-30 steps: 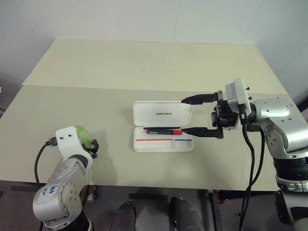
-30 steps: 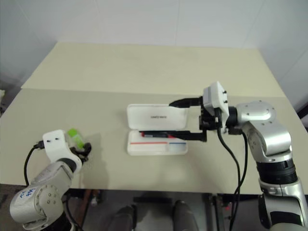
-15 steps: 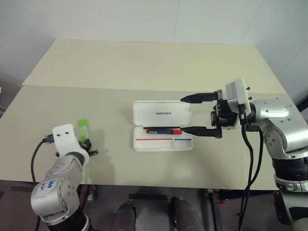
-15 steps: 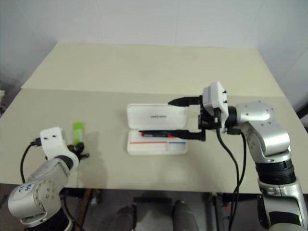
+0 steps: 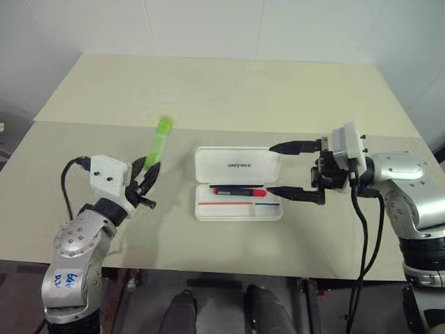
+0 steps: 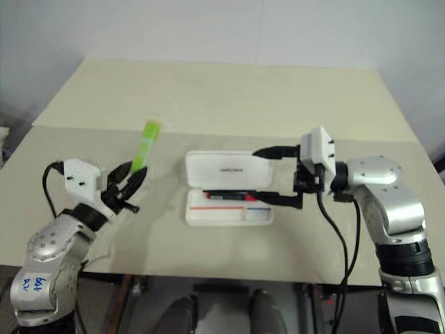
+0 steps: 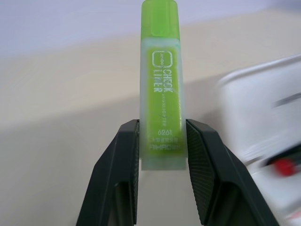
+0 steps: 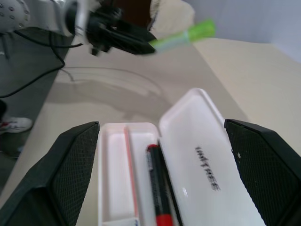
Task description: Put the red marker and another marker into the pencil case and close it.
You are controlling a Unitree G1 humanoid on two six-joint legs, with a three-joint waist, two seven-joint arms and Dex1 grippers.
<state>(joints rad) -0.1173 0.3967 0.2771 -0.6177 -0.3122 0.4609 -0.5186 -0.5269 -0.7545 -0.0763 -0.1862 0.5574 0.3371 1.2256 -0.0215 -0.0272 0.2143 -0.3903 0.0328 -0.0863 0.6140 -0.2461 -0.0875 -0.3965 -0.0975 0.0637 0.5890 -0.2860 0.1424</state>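
Worktop point(image 5: 229, 90): pale cream, matte, spanning most of the frame; a seam crosses it from left to right in the upper half.
Wall point(image 5: 208, 28): white panels with thin joints, along the top of the frame.
Floor point(image 5: 222, 296): dark grey, below the worktop's near edge.
Light: even, soft shadows.

The 2 head views look forward and down from above over the beige worktop point(image 5: 229, 90), facing the far wall, with both arms at the frame sides; the left wrist view looks very close along the left claw point(image 7: 162, 146) at the green highlighter point(image 7: 161, 84), with the pencil case point(image 7: 263, 113) behind; the right wrist view looks low across that same pencil case, between the right claw's point(image 8: 164, 160) 2 fingers, toward the left claw and highlighter.
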